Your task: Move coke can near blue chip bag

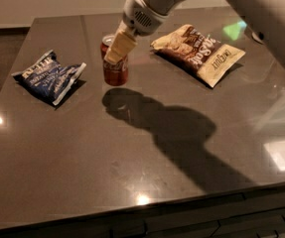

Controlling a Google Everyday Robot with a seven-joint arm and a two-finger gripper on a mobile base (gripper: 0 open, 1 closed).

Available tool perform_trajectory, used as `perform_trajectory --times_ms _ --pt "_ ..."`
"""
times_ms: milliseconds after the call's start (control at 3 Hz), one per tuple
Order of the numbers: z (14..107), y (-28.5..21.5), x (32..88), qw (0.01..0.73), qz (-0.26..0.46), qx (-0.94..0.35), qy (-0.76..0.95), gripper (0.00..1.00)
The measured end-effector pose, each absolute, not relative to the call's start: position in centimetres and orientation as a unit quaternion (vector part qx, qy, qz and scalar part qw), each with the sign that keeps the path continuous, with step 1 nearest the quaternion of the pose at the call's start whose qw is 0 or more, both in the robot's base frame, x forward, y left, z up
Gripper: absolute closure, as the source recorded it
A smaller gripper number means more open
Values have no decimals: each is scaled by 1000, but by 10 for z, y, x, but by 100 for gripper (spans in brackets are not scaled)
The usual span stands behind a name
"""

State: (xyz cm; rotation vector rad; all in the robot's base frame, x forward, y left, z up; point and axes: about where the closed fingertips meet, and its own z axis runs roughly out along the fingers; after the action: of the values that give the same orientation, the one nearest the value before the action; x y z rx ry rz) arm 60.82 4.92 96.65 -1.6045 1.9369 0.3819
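Observation:
The red coke can point(115, 66) is held upright just above the dark table, to the right of the blue chip bag point(48, 77), which lies flat near the left edge. My gripper point(116, 47) comes down from the upper right and is shut on the can's upper part, its cream fingers point(119, 46) covering the can's top front. About a can's width of table separates the can from the bag's right tip.
A brown and cream chip bag point(200, 53) lies at the back right of the table point(147, 148). My arm reaches in from the top right and casts a large shadow across the middle. The table's front edge runs along the bottom.

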Motion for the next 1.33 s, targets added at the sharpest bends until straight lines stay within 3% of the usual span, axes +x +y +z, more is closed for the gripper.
perform_trajectory --times_ms 333,667,1333 --pt "959 83 616 286 156 -615 718 100" --pt "948 104 617 276 159 -624 713 83" --pt "926 125 613 268 167 -638 703 36"
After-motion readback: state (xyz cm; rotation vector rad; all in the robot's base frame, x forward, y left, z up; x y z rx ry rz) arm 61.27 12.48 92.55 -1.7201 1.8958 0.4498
